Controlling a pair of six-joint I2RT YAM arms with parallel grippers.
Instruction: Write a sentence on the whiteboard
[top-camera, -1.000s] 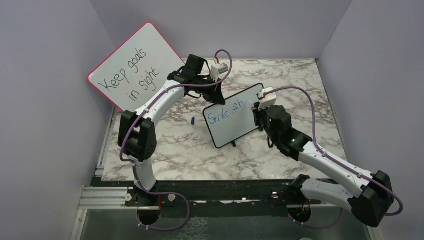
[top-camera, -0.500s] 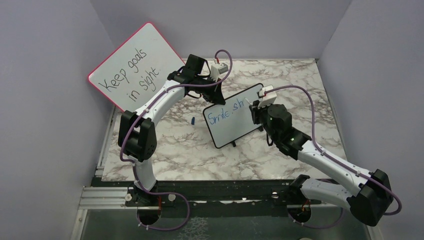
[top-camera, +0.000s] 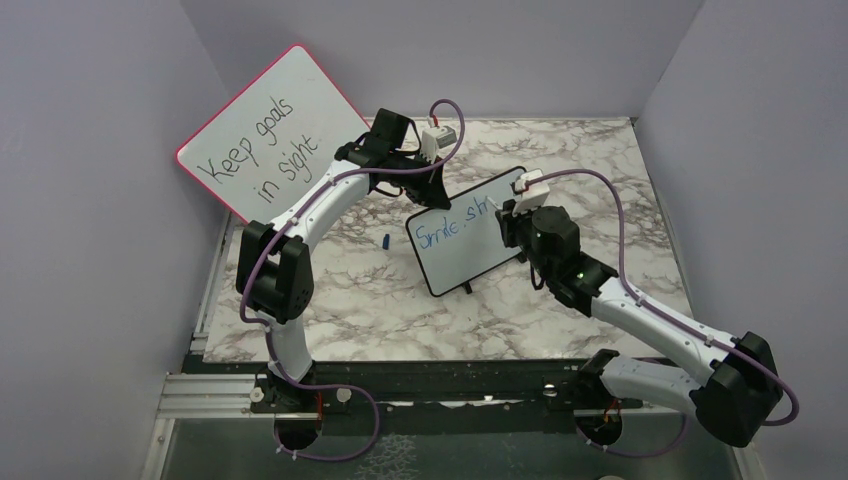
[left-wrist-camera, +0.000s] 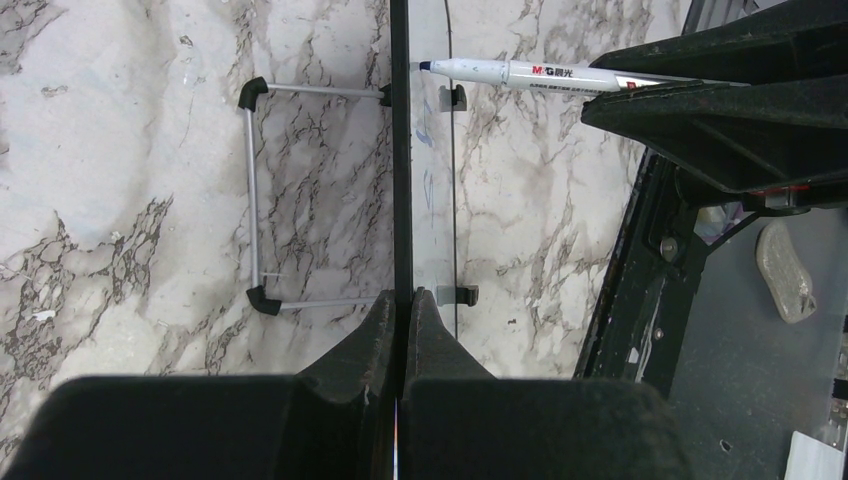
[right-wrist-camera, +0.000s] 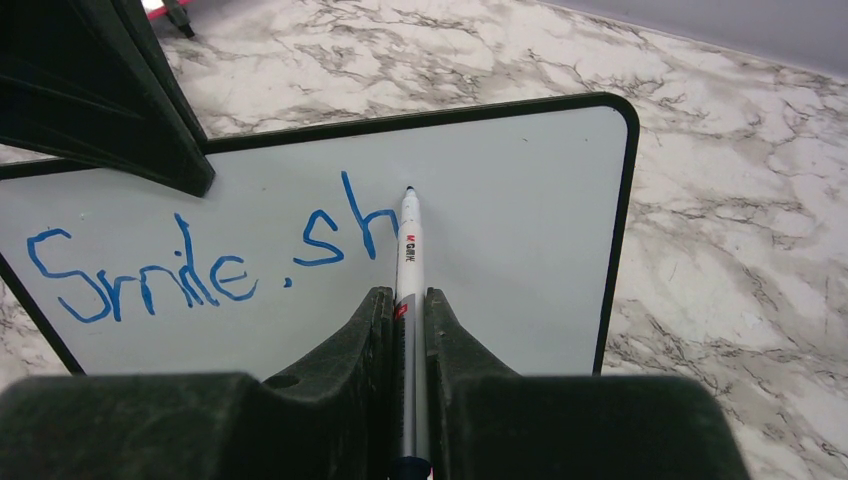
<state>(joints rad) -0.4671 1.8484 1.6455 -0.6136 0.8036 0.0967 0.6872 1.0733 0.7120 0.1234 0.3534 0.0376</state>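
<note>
The small black-framed whiteboard (top-camera: 470, 255) stands tilted on the marble table, and the left wrist view shows it edge-on (left-wrist-camera: 401, 150). My left gripper (top-camera: 432, 192) (left-wrist-camera: 402, 298) is shut on its top edge near the left corner. The sentence (right-wrist-camera: 200, 265) (top-camera: 455, 225) reads "Smile. sh" in blue. My right gripper (top-camera: 508, 212) (right-wrist-camera: 408, 298) is shut on a white marker (right-wrist-camera: 409, 245) (left-wrist-camera: 540, 74). The marker's tip rests on the board face just right of the "h", near the top of that letter.
A larger red-framed board (top-camera: 270, 135) with black writing leans in the back left corner. A blue marker cap (top-camera: 386, 241) lies on the table left of the whiteboard. The board's wire stand (left-wrist-camera: 250, 190) sticks out behind it. Walls close in on three sides.
My right gripper with the marker has shifted slightly left along the board. The left arm and the whiteboard have not moved.
</note>
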